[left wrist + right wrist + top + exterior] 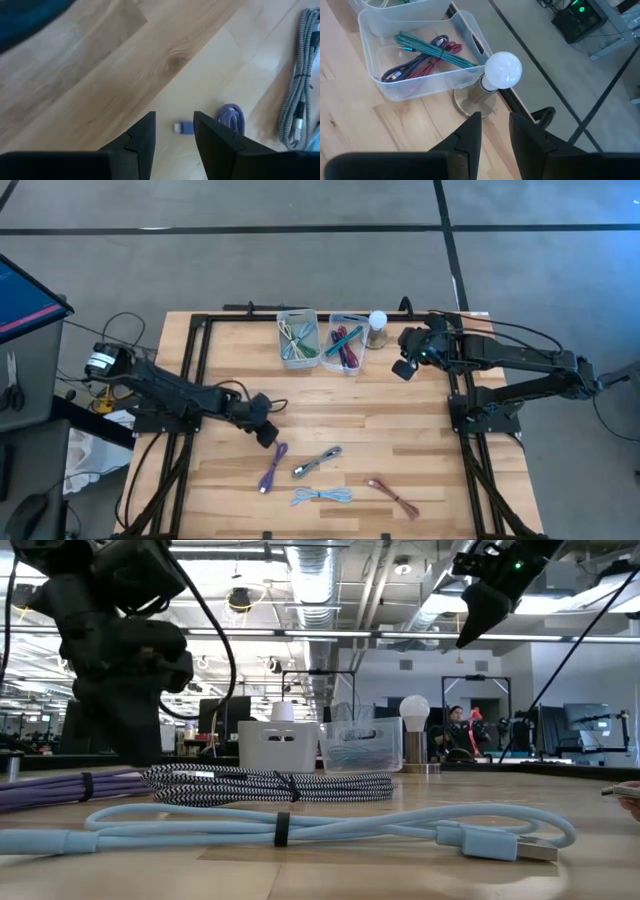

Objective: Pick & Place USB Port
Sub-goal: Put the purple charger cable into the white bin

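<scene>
Purple cable (272, 467) below left tool (266, 434), narrowly parted, empty; grey cable (317, 462) beside.

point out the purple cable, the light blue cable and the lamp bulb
purple cable (272, 466), high view, middle of the bundle
light blue cable (300, 825), low view, strands beside its black tie
lamp bulb (503, 69), right wrist view, centre of the white globe

I see a smooth, pale wooden worktop (400, 450) with visible grain, a woven grey cable (298, 95), a smooth light-blue cable (300, 825), a translucent plastic bin (420, 75), and matt dark fingers (142, 145).
</scene>
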You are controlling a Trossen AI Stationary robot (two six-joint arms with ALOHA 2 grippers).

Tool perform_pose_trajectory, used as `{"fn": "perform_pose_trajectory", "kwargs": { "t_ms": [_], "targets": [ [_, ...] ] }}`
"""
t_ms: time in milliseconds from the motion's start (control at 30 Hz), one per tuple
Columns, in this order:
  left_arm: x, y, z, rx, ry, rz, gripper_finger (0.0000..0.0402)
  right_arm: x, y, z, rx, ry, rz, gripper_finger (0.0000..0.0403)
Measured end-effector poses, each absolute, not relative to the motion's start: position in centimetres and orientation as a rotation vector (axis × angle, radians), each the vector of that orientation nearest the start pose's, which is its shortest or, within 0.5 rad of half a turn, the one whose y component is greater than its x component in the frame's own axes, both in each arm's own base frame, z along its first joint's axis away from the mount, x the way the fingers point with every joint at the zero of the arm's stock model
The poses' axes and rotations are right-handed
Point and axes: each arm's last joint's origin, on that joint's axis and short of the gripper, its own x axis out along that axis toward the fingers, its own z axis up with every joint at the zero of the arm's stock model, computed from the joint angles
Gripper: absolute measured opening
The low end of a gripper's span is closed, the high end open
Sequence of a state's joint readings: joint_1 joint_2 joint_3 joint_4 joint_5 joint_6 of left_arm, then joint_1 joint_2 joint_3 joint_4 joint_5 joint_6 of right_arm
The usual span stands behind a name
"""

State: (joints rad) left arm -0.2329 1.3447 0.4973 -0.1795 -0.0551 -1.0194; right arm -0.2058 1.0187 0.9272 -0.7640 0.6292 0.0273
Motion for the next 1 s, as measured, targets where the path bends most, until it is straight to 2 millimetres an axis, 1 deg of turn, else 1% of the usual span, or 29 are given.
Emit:
{"fn": "perform_pose_trajectory", "kwargs": {
  "t_ms": [100, 267, 467, 600, 767, 1000],
  "targets": [
    [21.7, -5.0, 12.9, -0.79, 0.99, 0.368, 0.0131, 18.3, -5.6, 29.7, -0.164, 0.853, -0.792, 0.0092],
    [22.5, -5.1, 12.4, -0.787, 0.957, 0.326, 0.0131, 18.3, -5.6, 29.7, -0.168, 0.854, -0.79, 0.0092],
    [22.6, -5.7, 12.1, -0.827, 1.036, 0.213, 0.0131, 18.3, -5.6, 29.7, -0.168, 0.854, -0.79, 0.0092],
    [22.6, -6.3, 12.2, -0.805, 1.046, 0.137, 0.0131, 18.3, -5.6, 29.7, -0.169, 0.854, -0.79, 0.0092],
    [23.1, -6.8, 12.8, -0.847, 1.015, -0.005, 0.0131, 18.3, -5.6, 29.7, -0.168, 0.853, -0.79, 0.0092],
    [23.5, -6.9, 13.2, -0.855, 0.968, -0.039, 0.0131, 18.3, -5.6, 29.7, -0.169, 0.853, -0.789, 0.0092]
  ]
}}
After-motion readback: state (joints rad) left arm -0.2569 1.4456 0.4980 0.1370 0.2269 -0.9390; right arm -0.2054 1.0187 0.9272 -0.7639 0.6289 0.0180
